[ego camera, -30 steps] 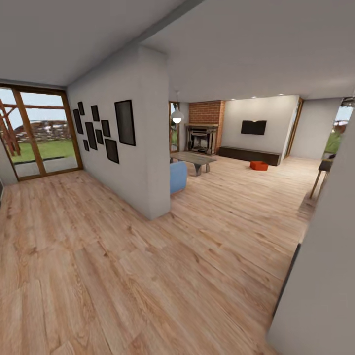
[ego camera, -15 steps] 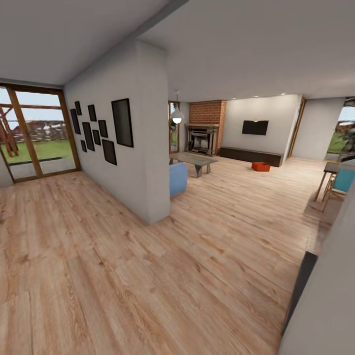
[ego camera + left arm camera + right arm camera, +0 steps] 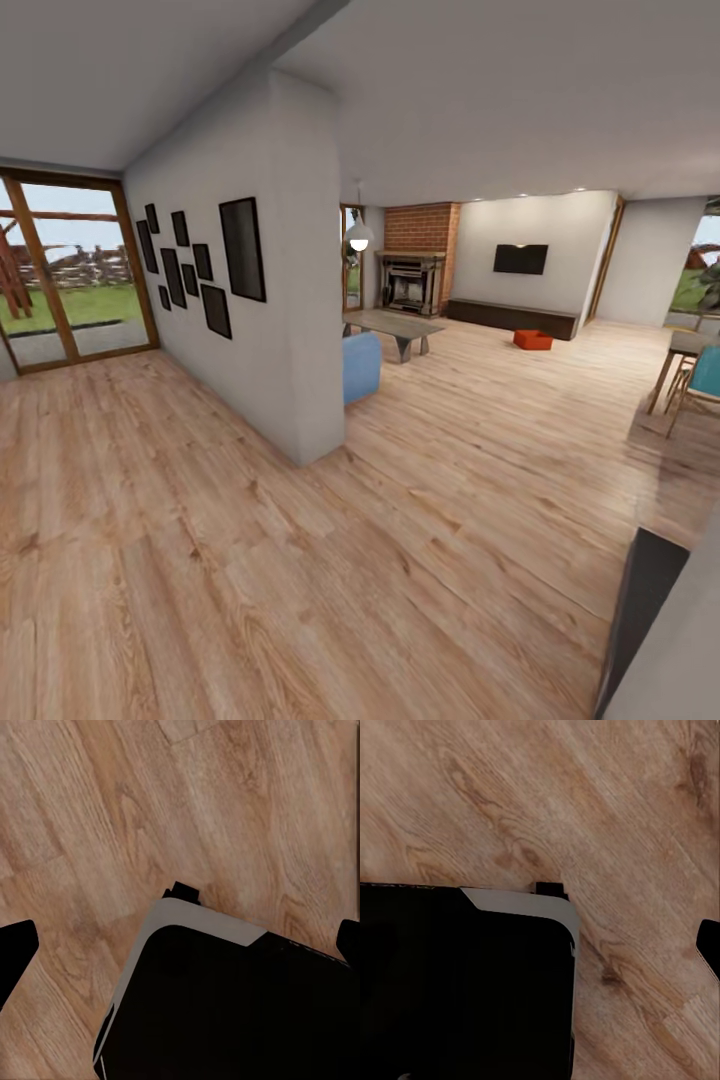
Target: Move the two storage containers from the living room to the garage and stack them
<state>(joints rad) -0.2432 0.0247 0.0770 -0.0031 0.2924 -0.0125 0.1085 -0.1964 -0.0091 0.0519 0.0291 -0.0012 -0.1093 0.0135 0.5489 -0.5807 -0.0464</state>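
An orange-red rectangular storage container [image 3: 533, 340] sits far off on the light wood-plank floor [image 3: 300, 560]; both grippers' jaws stand spread, empty.

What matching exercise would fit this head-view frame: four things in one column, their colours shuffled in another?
Things:
1. storage container on the floor by the far wall
2. sofa end behind the partition wall
3. fireplace surround
4. wall-mounted screen

Colours:
A. light blue
B. black
C. orange-red
D. red brick

Pairs: 1-C, 2-A, 3-D, 4-B
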